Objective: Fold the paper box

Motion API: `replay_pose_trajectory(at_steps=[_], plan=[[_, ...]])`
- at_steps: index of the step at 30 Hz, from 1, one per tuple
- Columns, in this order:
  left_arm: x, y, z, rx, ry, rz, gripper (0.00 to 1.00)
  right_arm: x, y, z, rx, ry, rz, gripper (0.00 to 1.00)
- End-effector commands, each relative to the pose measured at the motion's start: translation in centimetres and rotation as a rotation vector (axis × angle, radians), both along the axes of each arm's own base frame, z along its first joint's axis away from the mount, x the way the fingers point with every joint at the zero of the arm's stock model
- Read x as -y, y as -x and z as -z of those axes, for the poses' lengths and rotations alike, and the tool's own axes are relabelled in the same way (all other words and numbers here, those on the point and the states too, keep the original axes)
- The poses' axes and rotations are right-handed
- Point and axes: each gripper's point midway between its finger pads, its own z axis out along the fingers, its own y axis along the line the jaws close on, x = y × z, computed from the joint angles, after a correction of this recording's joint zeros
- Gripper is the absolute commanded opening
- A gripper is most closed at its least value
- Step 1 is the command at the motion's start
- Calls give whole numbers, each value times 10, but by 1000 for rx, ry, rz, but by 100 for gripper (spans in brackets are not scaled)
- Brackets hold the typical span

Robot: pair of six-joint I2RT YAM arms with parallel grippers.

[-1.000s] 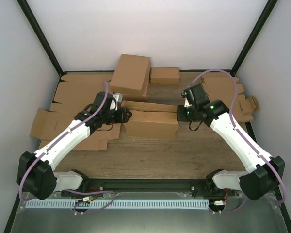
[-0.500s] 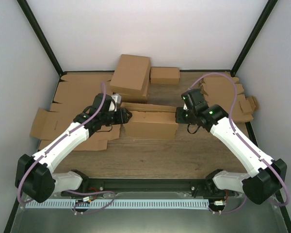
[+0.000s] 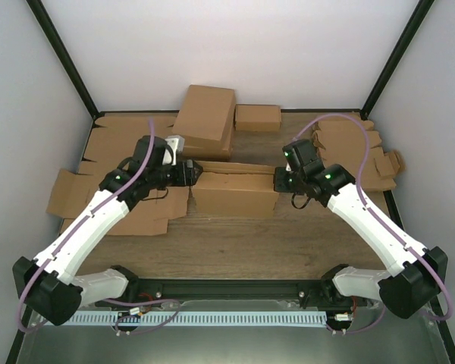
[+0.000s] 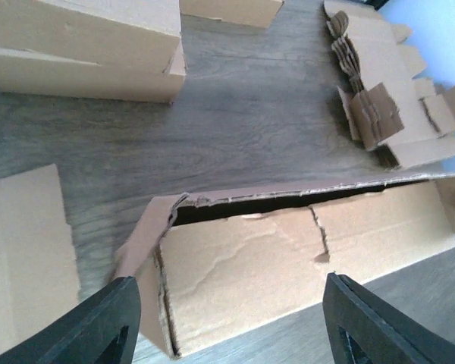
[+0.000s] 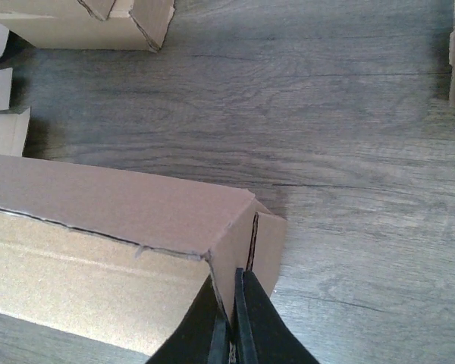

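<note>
Paper box [image 3: 235, 193]: sat partly folded on the wooden surface [image 3: 235, 243], long top flap ajar, left end flap hanging loose with ragged edges. Flanked at either end by the two claws. Left claw [image 3: 195, 173] spread wide just off the box's left end, gripping nothing. Right claw [image 5: 229, 334] pinched closed on the cardboard wall at the box's right end. Behind the box, stacked folded boxes [image 3: 205, 120]; to either side of it, flat cardboard blanks [image 3: 114, 152].
</note>
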Motion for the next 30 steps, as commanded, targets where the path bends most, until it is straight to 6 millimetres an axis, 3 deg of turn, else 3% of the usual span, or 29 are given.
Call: replay_pose_trajectory(at_steps=[1,5,12,15,23,28,30], plan=[[-12,7,6,-6,-111,22,65,4,31,46,-194,76,-39,1],[-15,4,14,-14,-168,39,55,2,30,45,-189,71,-47,1],[-18,-8,14,20,-227,37,67,1,29,43,-182,70,-55,1],[-14,-15,20,11,-244,52,65,2,30,43,-182,74,-56,1],[-17,-26,31,-20,-300,34,34,2,30,41,-176,70,-59,1],[-23,-25,30,-30,-331,17,8,2,30,39,-170,72,-61,1],[-22,-23,27,-42,-323,22,4,2,29,38,-166,70,-61,1]])
